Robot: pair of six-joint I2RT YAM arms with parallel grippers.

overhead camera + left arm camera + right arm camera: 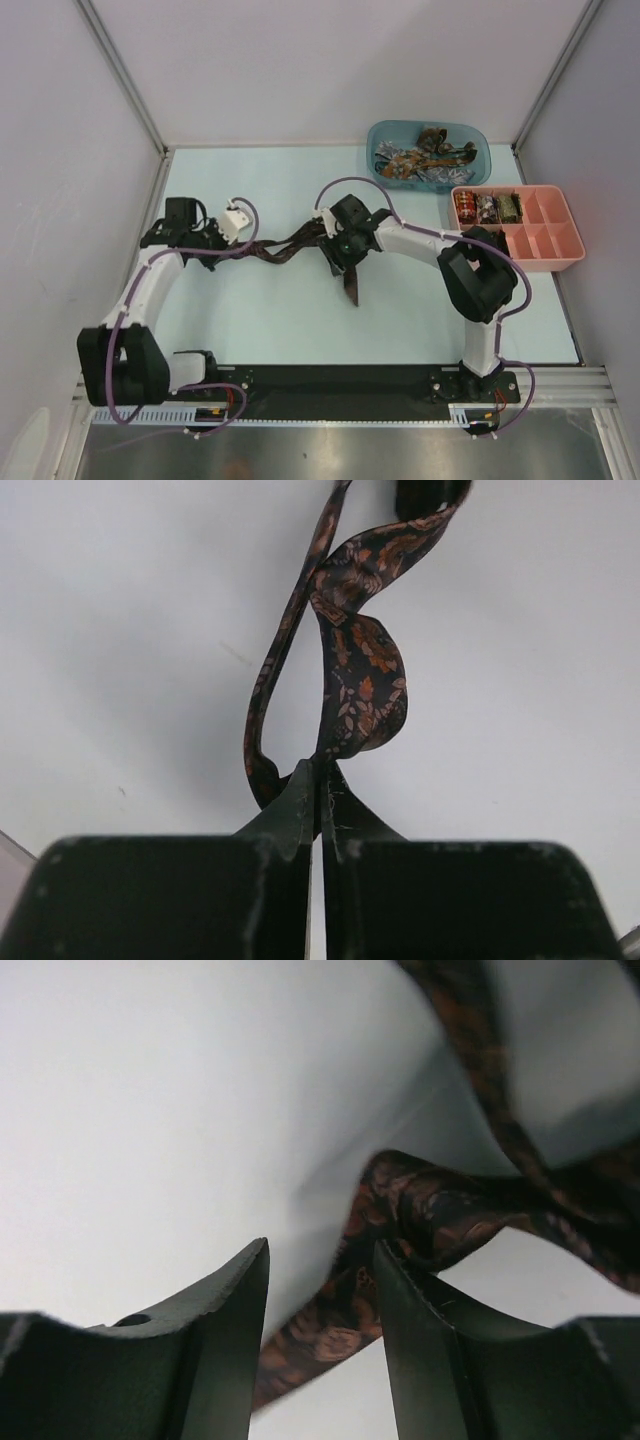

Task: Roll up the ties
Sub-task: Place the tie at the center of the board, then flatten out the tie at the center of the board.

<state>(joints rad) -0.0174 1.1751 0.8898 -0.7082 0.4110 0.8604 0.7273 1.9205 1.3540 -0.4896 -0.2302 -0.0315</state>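
Left gripper point(318, 780) is being pressed together on the tie point(365, 670). Its two matte black fingers point(290, 810), scuffed and tapering to thin tips, are being closed flat on a fold of fabric. Beyond the tips the tie is being twisted into a loose loop, with one strand narrow and edge-on and the other opened into a wider curled lobe. The fabric is being shown as smooth weave, dark brown to black, dotted with small rust-orange leaf-like shapes.

Right gripper point(320, 1300) is being held apart, with a clear gap between its two curved black fingers. The tie is being seen across that gap and bunched just beside the right-hand finger. Contact cannot be told, as the view is blurred.

In the top view the tie is being stretched, twisted, between the two grippers over the middle of the table point(260, 310), which is pale, smooth and matte. One dark end is being trailed toward the near side by the right gripper.

At far right a blue tub point(480, 150) of translucent plastic with rounded corners is being filled by loose ties point(420, 158) in a tangled heap. Just near of it sits a pink tray point(560, 262), rectangular and divided into cells. Its left cells are being occupied by three rolled ties point(485, 208).
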